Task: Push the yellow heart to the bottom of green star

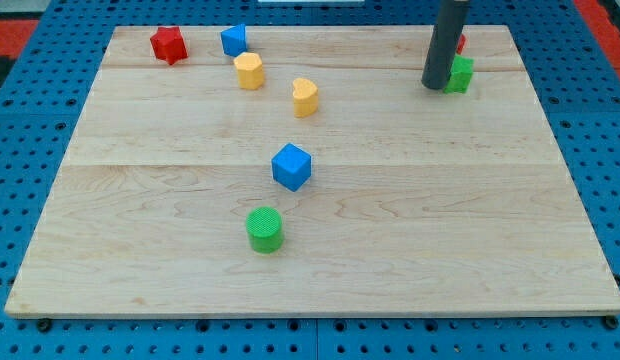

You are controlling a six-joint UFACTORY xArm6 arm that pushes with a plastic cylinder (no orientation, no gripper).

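Note:
The yellow heart [305, 97] lies in the upper middle of the wooden board. The green star [460, 74] lies near the view's top right, partly hidden by my rod. My tip [434, 86] rests on the board, touching or nearly touching the green star's left side. The tip is far to the right of the yellow heart.
A yellow block [250, 71] lies up and left of the heart. A blue block [233, 40] and a red block [168, 45] sit near the top left. A blue cube [291, 167] and a green cylinder [264, 229] lie mid-board. A red block [460, 43] peeks behind the rod.

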